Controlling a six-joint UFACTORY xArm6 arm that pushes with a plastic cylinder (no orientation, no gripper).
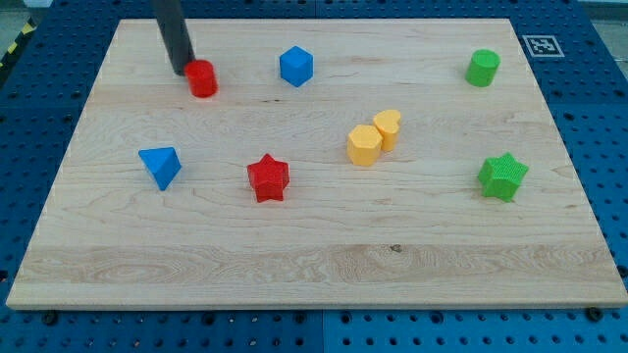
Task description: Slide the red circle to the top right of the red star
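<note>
The red circle (202, 78) sits near the board's top left. The red star (268, 178) lies below and to the right of it, left of the board's centre. My tip (181, 71) is at the end of the dark rod and touches the red circle's upper left side.
A blue hexagon-like block (295, 67) is right of the red circle. A blue triangle (160, 166) is left of the red star. Two yellow blocks (364, 145) (388, 128) touch near the centre. A green cylinder (482, 68) is top right, a green star (502, 176) at right.
</note>
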